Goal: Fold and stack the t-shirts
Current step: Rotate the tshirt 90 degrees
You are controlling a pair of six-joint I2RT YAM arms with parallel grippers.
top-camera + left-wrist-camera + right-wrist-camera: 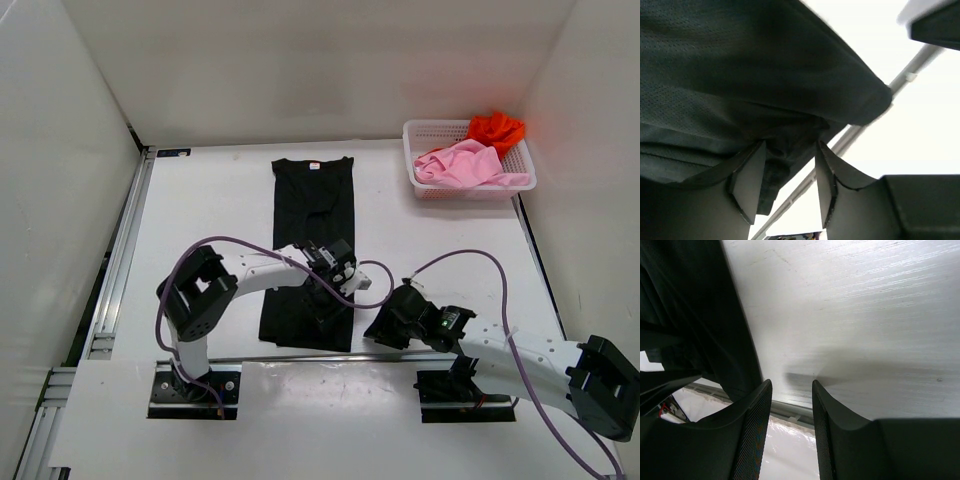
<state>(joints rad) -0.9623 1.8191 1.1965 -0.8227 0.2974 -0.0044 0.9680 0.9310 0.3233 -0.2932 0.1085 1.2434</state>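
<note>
A black t-shirt (312, 200) lies as a long narrow strip down the middle of the table. My left gripper (330, 293) hovers over its near end. In the left wrist view the jaws (790, 146) stand open, and a bunched fold of the black cloth (740, 60) hangs by the left finger (747, 182). My right gripper (384, 326) sits just right of the shirt's near corner, open and with nothing in it (791, 385); the black cloth (690, 315) lies to its left. A light pink t-shirt (462, 163) and an orange-red t-shirt (497, 128) lie crumpled in the basket.
A white mesh basket (421, 130) stands at the back right against the wall. White walls close in the left, back and right. An aluminium rail (120, 250) runs along the table's left side, and another (790, 412) along its near edge.
</note>
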